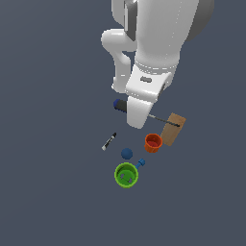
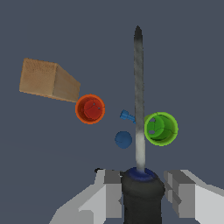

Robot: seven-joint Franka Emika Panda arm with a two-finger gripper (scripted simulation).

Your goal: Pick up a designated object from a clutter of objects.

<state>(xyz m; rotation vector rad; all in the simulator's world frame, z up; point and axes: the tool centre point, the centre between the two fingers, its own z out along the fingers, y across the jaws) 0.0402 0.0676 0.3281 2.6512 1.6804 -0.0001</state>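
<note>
Pincer (image 2: pixel 142 192): seen in the wrist view with one grey finger (image 2: pixel 109 192) on each side of the screwdriver (image 2: pixel 139 100) handle, the inner faces meeting the dark handle; the pincer reads as clamped on it, though the contact line itself is small and partly hidden. In the exterior view the pincer is concealed under the white arm (image 1: pixel 144 91).

Screwdriver: the handle sits between the fingers and the thin shaft runs straight out from the pincer toward 12 o'clock in the wrist view, so the long axis lies crosswise to the closing direction. In the exterior view the blue handle end shows at 9 o'clock of the arm's tip and the shaft reappears at 3 o'clock, its tip reaching the box (image 1: pixel 173 129). Whether it rests on the desk (image 1: pixel 53 192) or is already raised cannot be told.

Clutter, going outward in the exterior view: the red cup (image 1: pixel 153 142) at about 5 o'clock of the arm's tip, just beside the box; the ball (image 1: pixel 127 153) at 6 o'clock; the small blue piece (image 1: pixel 141 163) and green cup (image 1: pixel 126 175) beyond it; the marker (image 1: pixel 109 141) apart at 7 o'clock.

Judgement: the grasp appears made on the handle, off the tool's middle, so a straight lift may let the shaft end sag; its tip near the box is the point to clear.
</note>
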